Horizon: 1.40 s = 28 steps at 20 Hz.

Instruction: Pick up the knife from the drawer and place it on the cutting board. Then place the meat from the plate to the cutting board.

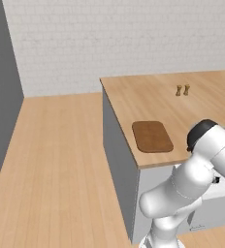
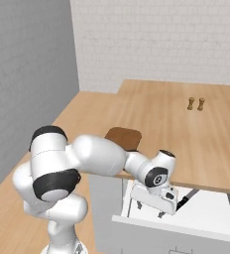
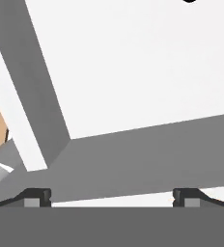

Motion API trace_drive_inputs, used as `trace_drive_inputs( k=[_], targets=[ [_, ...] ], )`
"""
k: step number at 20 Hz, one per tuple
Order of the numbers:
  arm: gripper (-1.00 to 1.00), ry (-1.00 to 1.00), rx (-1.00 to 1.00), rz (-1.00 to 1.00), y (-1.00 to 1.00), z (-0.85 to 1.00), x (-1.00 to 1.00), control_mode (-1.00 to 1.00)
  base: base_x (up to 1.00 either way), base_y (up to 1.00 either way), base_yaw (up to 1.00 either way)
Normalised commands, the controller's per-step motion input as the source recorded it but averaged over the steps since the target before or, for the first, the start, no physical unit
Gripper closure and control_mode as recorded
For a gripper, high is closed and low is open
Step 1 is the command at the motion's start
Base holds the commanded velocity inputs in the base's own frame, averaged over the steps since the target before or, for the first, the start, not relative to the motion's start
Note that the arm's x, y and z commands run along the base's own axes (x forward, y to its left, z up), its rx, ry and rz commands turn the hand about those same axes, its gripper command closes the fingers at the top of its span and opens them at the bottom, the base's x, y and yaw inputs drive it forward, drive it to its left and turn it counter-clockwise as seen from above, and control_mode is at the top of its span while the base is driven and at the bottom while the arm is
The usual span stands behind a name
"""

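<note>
One cutting board (image 1: 152, 136) lies on the desk (image 1: 148, 99), near its front edge. From the right base, the end effector (image 2: 149, 207) hangs wide and empty inside the open drawer (image 2: 201, 218), the knife (image 2: 187, 197) just beside it. Its fingertips (image 3: 37, 197) stand far apart over the white drawer floor.

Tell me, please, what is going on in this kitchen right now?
The robot arm has lowered its gripper into the pulled-out drawer of the white counter cabinet, jaws open and holding nothing. A dark knife handle lies in the drawer just beside the hand, not yet grasped. The cutting board sits bare on the wooden countertop, near its front corner, and two small wooden shakers stand farther back.
</note>
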Motion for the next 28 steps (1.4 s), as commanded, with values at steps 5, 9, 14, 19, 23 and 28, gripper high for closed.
trace_drive_inputs(
  k=[5, 9, 14, 19, 23, 28],
  targets=[
    [-1.00, -0.02, 0.00, 0.16, -0.19, -0.29, 0.00, -1.00, 0.00, 0.00, 0.00],
    [-1.00, 0.00, 0.00, 0.16, -0.12, -0.25, 0.00, -1.00, 0.00, 0.00, 0.00],
    [-1.00, 0.00, 0.00, 0.13, -0.05, -0.15, -0.06, -1.00, 0.00, 0.00, 0.00],
    [-1.00, 0.00, 0.00, 0.11, -0.07, -0.10, -0.28, -1.00, 0.00, 0.00, 0.00],
    [-1.00, 0.00, 0.00, 0.09, -0.08, -0.10, -0.31, -1.00, 0.00, 0.00, 0.00],
    [-1.00, 0.00, 0.01, 0.08, -0.09, -0.11, -0.49, -1.00, 0.00, 0.00, 0.00]
  ],
)
